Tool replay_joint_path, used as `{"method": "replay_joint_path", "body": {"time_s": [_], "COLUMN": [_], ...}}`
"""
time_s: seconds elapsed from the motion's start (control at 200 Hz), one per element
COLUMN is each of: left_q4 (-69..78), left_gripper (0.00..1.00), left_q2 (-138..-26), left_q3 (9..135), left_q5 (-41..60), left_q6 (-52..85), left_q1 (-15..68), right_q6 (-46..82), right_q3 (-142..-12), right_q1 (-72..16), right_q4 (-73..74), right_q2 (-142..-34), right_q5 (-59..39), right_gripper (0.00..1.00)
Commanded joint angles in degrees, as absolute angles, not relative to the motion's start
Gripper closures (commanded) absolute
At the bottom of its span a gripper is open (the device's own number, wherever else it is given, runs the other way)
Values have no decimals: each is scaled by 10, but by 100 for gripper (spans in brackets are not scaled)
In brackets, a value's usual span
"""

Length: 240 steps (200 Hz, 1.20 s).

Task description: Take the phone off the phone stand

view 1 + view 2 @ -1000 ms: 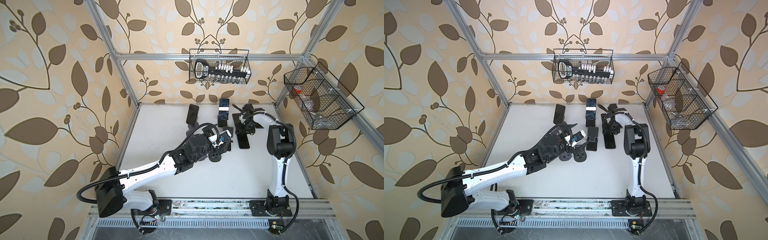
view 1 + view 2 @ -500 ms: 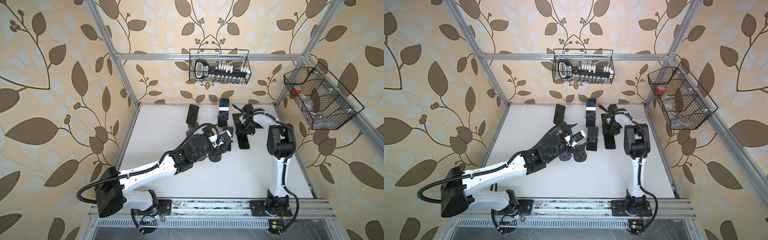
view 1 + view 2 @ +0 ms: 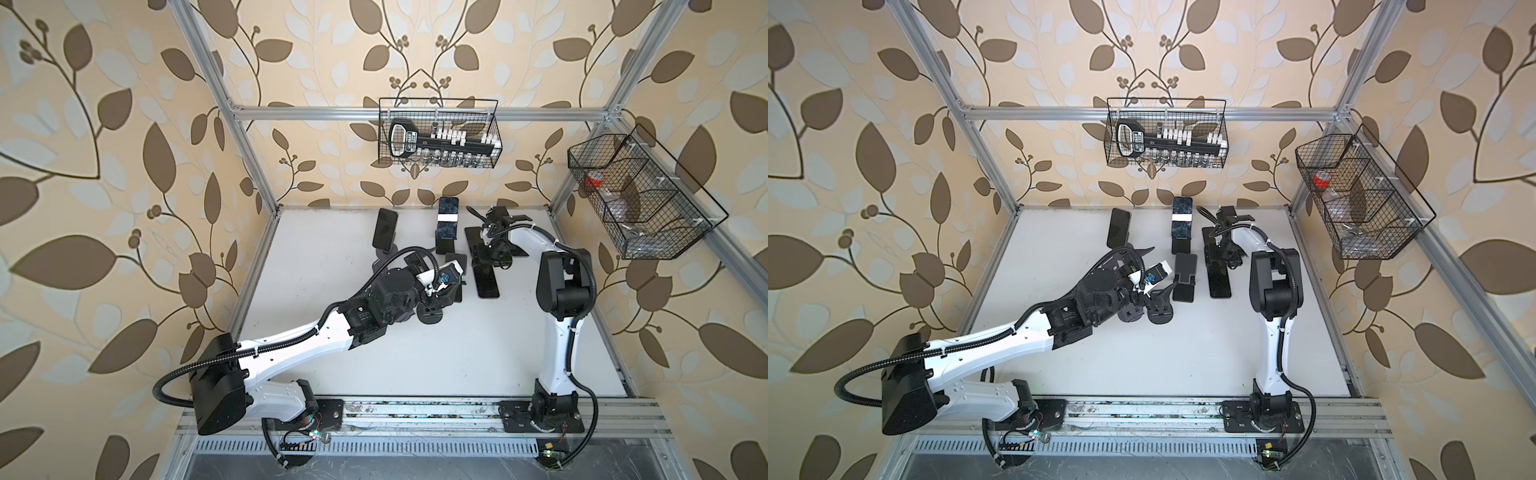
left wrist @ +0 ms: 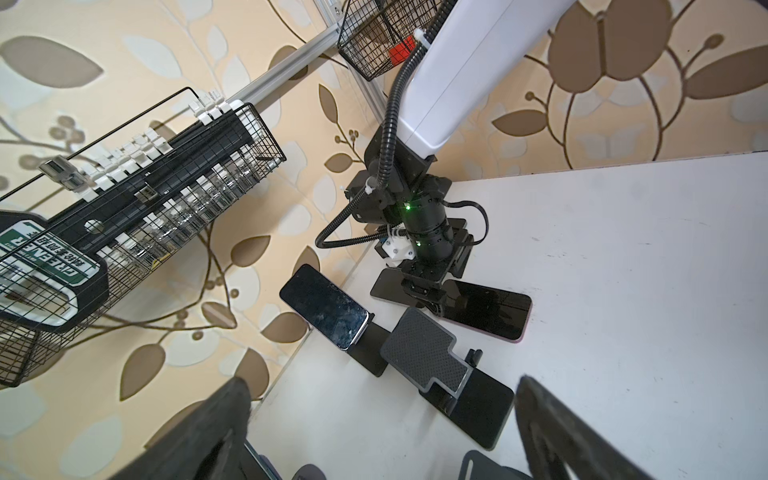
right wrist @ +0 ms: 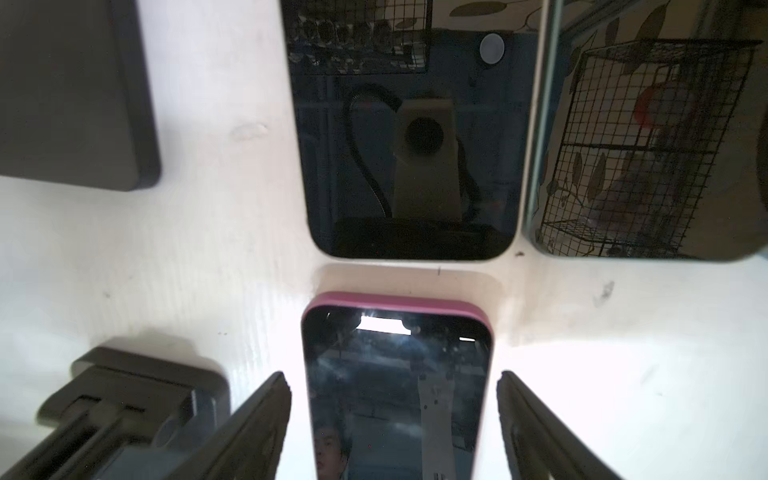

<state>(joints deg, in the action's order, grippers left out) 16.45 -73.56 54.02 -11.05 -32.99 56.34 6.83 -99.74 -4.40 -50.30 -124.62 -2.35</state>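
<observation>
While right pincer (image 5: 394, 377) straddles phone (image 5: 397, 415) | its pincer-side end cut off

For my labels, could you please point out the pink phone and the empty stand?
pink phone (image 5: 395, 374): right wrist view, on the upper part of its dark screen.
empty stand (image 4: 424, 353): left wrist view, on its textured back plate.

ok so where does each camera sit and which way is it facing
top views: high above the front, looking down on the table; left arm and right arm show whole.
left wrist: well above the table, facing the back corner; left claw open in front, right arm beyond.
right wrist: straight down on the pink phone, flanked by the open right claw.
shared: both wrist views show the pink phone lying flat.
</observation>
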Motion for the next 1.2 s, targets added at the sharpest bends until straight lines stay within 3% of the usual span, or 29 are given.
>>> {"method": "replay_joint_path", "body": {"time_s": [0.0,0.95,1.195], "left_q4": [175,170,104], "left_gripper": [1,1,1], "left_q2": [-717,-734,-717], "left_q3": [550,562,569], "left_q5": [-122,-146,-162], "left_q6": [-342,-339,-302], "left_q1": [569,548,530], "right_q6": [72,92,93], "right_q3": [-989,-916,-877], "right_q1": [-41,-41,-47], "right_q4": [-509,-419,-394], "right_q2": [-1224,-1053,-992], "right_q5": [-23,-60,-74], "right_gripper": [21,22,22]}}
